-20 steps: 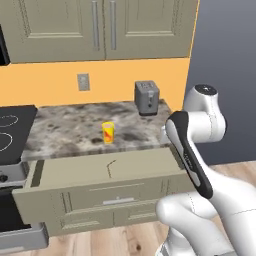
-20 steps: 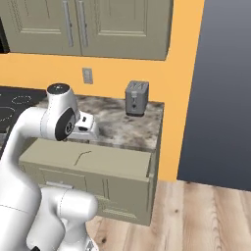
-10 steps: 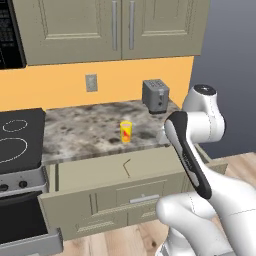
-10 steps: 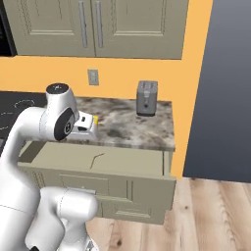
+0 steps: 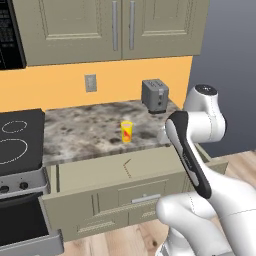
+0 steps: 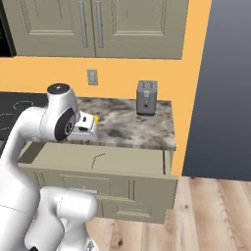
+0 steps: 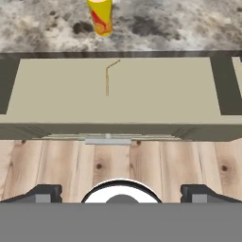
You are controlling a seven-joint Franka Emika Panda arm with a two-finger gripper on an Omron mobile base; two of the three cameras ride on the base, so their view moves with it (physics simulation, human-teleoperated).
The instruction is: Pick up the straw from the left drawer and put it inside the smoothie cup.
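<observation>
The left drawer (image 5: 116, 189) (image 6: 100, 175) (image 7: 165, 90) stands pulled out under the counter. The straw (image 5: 127, 167) (image 6: 97, 158) (image 7: 107, 78), thin, tan and bent near its top, lies on the drawer's floor left of the middle. Behind the drawer, the yellow smoothie cup (image 5: 127, 131) (image 7: 100, 16) with a red mark stands upright on the granite counter. My gripper (image 7: 121, 193) hangs over the floor in front of the drawer, looking at its front. Its fingers (image 7: 45, 193) stand wide apart with nothing between them.
A grey toaster (image 5: 155, 95) (image 6: 146, 97) stands at the counter's back right. The stove (image 5: 15, 145) is on the left, with its dark drawer (image 5: 27, 232) pulled out low. Wall cabinets (image 5: 115, 27) hang above. A dark wall (image 6: 225, 83) bounds the right side.
The whole scene slid to the right in both base views, so the base moved left, mostly in the first half second. The arm keeps its pose and the jaws stay open.
</observation>
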